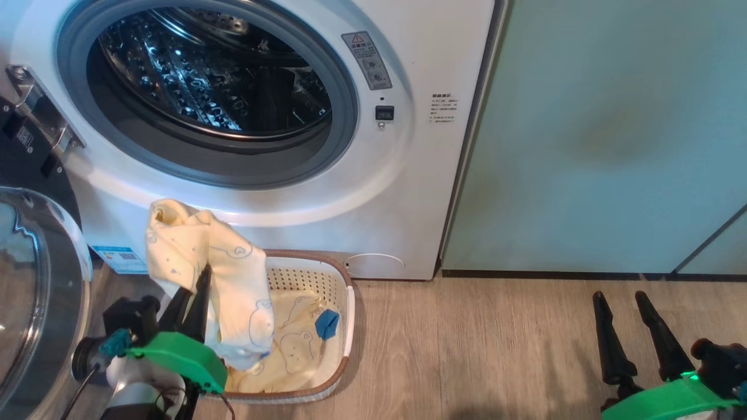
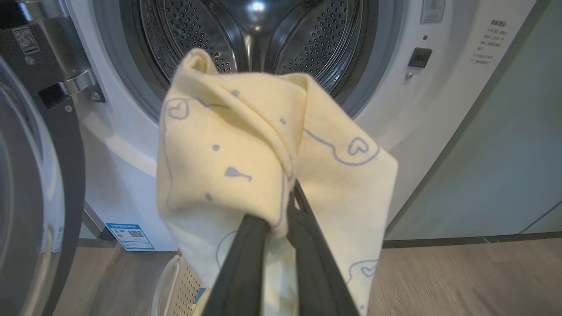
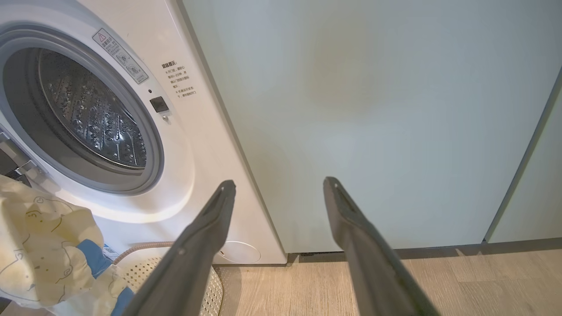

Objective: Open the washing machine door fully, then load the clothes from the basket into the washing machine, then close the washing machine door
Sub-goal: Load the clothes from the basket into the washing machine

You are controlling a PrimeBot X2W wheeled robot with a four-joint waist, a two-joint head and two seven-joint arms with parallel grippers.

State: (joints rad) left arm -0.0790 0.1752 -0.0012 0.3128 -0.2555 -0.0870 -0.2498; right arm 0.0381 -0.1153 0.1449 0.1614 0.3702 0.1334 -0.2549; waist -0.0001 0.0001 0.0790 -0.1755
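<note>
Left gripper (image 1: 198, 286) is clamping a fold of the pale yellow bear-print fabric clothes (image 1: 233, 268), holding it just below the drum mouth (image 1: 210, 87) of the large white front-loading washing machine (image 1: 402, 192), over the cream perforated plastic basket (image 1: 351, 303) at the machine's foot. Round glossy black door (image 1: 35, 291) is standing open left of the machine. Right gripper (image 1: 620, 297) is hanging spread, empty, right of it. Risk: dangling tail snagging the basket rim, pulling the pinch loose.

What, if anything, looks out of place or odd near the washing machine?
Nothing is spilled or damaged. The clothes hang over the shut left gripper, and their lower end seems to reach into the basket, so they are not lifted clear yet. The pale green cabinet has a faint brownish patch, perhaps only a reflection.
</note>
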